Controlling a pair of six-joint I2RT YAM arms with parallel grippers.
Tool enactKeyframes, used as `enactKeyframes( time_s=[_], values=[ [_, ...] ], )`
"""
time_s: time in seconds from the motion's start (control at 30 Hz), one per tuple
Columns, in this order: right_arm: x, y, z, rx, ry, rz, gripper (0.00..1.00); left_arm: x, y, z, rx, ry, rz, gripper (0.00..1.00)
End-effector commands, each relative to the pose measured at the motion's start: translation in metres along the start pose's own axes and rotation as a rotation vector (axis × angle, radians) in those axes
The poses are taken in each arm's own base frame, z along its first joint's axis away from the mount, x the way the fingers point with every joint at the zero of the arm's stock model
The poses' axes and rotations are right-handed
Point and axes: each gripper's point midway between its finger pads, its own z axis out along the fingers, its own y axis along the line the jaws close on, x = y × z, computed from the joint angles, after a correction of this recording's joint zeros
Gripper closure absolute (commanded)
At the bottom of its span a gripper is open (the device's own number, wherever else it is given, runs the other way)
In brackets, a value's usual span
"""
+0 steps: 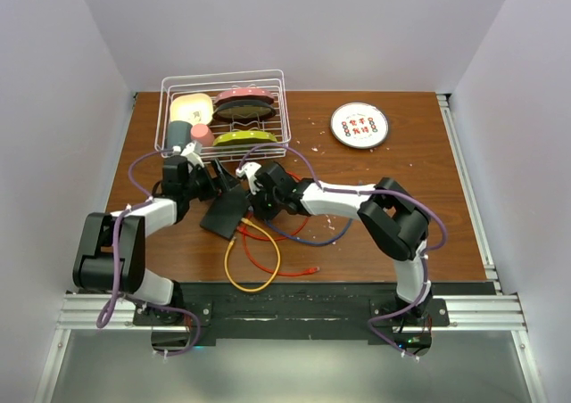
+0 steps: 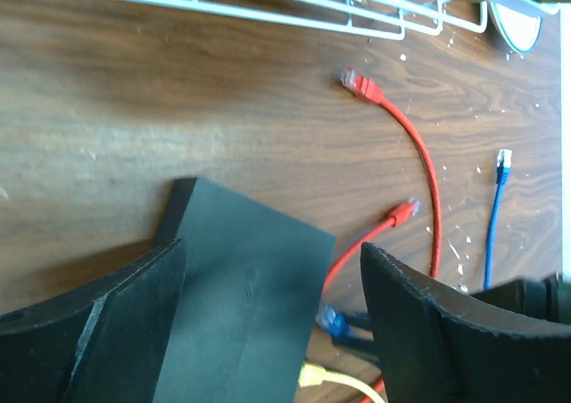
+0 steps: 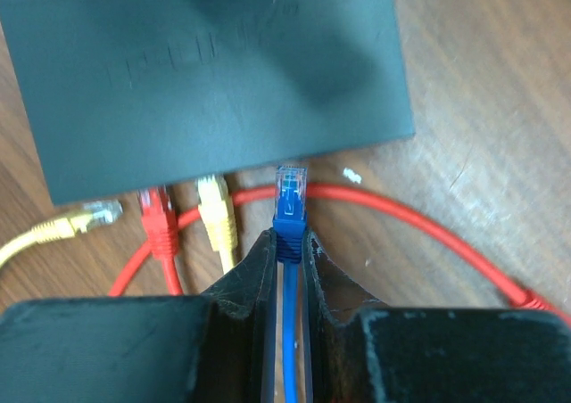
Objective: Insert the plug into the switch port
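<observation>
Low in the right-wrist view, the right tool (image 3: 288, 247) is clamped on the blue plug (image 3: 290, 193), its tip just short of the switch (image 3: 205, 73) above. The port seems hidden, so a misaimed push could shove the switch, since the left tool (image 2: 272, 256) stands apart around it.

Three plain, pale lilac-white walls close me in: the back wall (image 1: 294, 28) across the top of the overhead view, the left wall (image 1: 53, 109) and the right wall (image 1: 526, 109) slanting down either side. Beneath me lies a brown wood-grain table (image 1: 401, 207), scuffed and flecked with white specks. A metal rail (image 1: 482, 312) runs along its near edge at the bottom, and a side rail (image 1: 466, 180) runs up its right edge. The light is soft and even.
</observation>
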Motion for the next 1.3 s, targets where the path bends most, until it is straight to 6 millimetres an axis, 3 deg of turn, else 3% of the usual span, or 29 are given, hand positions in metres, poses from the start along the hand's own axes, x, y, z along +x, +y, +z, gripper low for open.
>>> enactKeyframes(
  time_s=[0.0,0.2,0.57,0.77,1.27],
  values=[
    [0.008,0.004,-0.015,-0.023,0.016,-0.021,1.00,-0.008,0.017,0.007,-0.064,-0.017,0.034,0.17],
    [0.012,0.001,-0.014,-0.012,0.026,-0.027,1.00,-0.014,0.029,0.015,-0.112,-0.020,0.060,0.21],
    [-0.001,0.003,-0.006,-0.022,0.014,-0.033,1.00,0.010,0.037,0.020,-0.083,0.042,0.063,0.29],
    [-0.009,0.006,-0.004,-0.035,0.000,-0.032,1.00,0.019,0.034,0.019,-0.050,0.060,0.052,0.37],
    [-0.002,0.014,0.004,-0.070,0.032,-0.035,1.00,0.027,0.030,0.014,-0.021,0.069,0.039,0.38]
  ],
)
